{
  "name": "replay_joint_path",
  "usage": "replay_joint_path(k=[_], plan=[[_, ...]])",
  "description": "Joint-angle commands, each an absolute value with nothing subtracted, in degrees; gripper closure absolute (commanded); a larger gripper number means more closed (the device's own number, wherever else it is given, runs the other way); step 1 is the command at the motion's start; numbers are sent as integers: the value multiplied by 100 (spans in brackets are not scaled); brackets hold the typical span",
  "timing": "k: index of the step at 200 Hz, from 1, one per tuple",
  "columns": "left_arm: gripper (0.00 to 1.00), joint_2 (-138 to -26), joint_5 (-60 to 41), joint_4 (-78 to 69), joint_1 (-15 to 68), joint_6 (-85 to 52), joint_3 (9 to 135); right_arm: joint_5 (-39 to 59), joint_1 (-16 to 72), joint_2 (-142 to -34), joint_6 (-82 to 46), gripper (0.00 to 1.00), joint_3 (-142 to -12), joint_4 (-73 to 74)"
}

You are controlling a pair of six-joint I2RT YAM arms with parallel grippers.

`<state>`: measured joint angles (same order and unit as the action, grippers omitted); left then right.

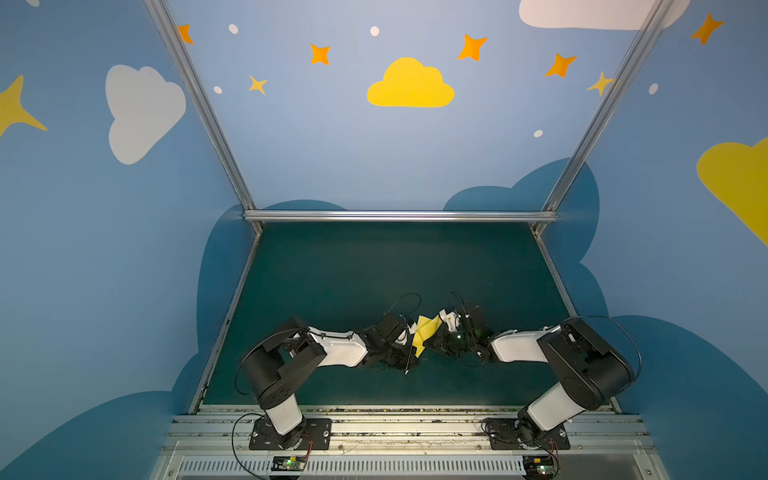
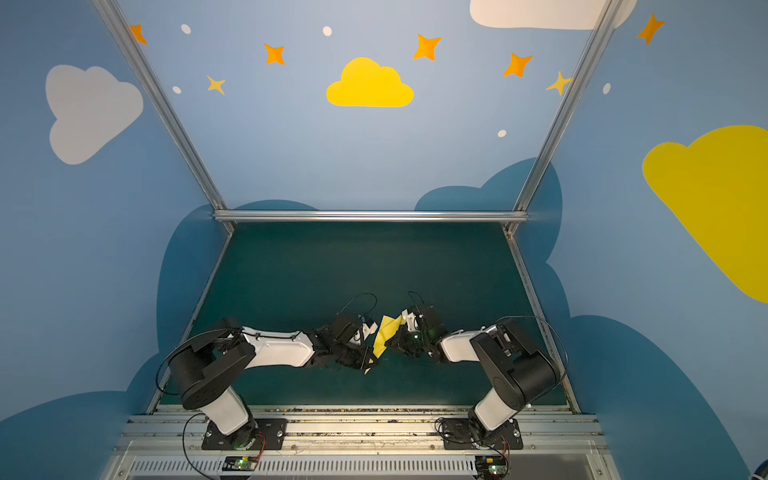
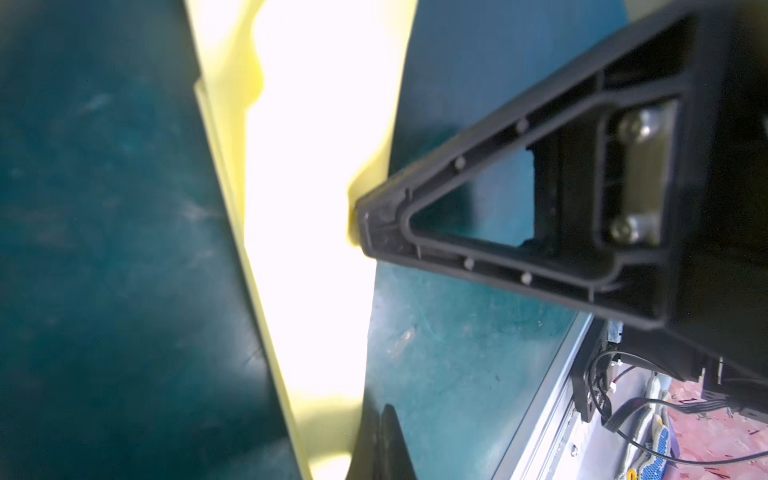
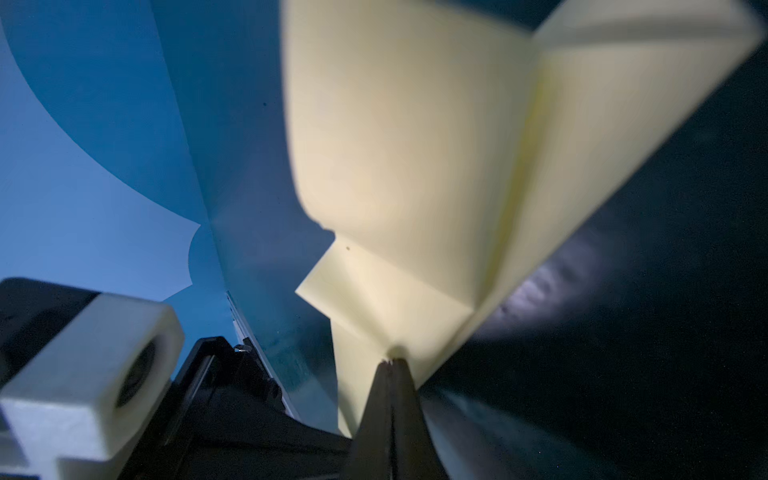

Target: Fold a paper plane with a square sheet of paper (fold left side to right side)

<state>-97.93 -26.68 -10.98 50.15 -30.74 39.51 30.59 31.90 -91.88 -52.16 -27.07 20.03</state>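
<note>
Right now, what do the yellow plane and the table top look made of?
Paper plane: thin pale yellow paper with a matte finish. It holds sharp creases and layered flaps.
Table top: a dark green mat, probably rubber or vinyl, though I cannot tell which. It has a dull sheen, with pale scuffs in the left wrist view.

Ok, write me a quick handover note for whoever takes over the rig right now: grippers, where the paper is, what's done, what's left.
Left gripper: shut, tips against the edge of the paper plane; whether it actually pinches the paper isn't clear.
Right gripper: shut on the paper plane, pinching it where creases meet.
Where: the plane sits between the two grippers, over the near middle of the green mat.
Done: it is already folded into a pointed shape with lengthwise creases and layered wings.
Left: probably tidying the last fold, then setting it down and letting go.
</note>
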Motion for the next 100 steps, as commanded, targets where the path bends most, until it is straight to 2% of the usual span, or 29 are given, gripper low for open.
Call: replay_joint_path(k=[1, 100], plan=[[97, -10189, -2369, -613, 5054, -3077, 3667, 2619, 2924, -9335, -4929, 100, -2653, 1118], [97, -10226, -2482, -749, 5021, -3123, 3524, 2750, 1623, -10034, -4522, 100, -3454, 378]])
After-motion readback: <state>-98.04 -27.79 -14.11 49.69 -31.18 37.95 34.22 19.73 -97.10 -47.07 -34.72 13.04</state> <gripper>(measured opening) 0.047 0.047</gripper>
